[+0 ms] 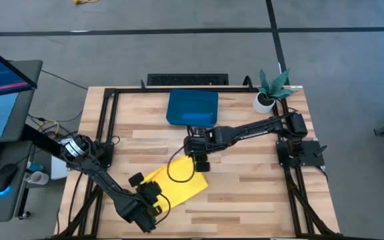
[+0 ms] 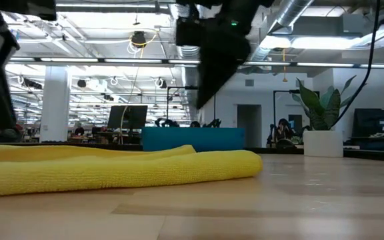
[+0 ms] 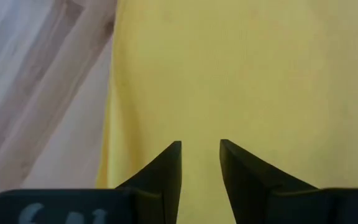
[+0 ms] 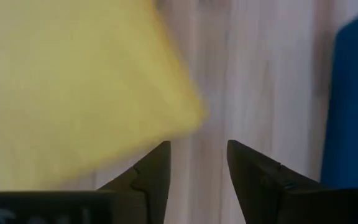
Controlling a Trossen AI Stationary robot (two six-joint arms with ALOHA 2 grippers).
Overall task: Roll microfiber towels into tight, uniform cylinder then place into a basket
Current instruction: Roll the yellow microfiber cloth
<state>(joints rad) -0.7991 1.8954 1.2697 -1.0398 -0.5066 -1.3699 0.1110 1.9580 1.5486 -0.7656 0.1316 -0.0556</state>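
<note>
Both end effectors stand spread, empty: left end effector (image 3: 201,163) over yellow towel (image 1: 177,186), right end effector (image 4: 197,163) above table (image 1: 245,193).

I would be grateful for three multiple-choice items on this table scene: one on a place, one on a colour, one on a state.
1. Where is the basket?
A. at the table's far edge, beside the potted plant
B. under the left arm
C. on the floor

2. What colour is the towel on the table?
A. green
B. yellow
C. white

3. How does the right end effector stand?
A. shut on the towel
B. open, holding nothing
C. inside the basket

Answers:
1 A, the high view shows it there.
2 B, every view shows yellow cloth.
3 B, its wrist view shows bare wood between the fingers.
</note>
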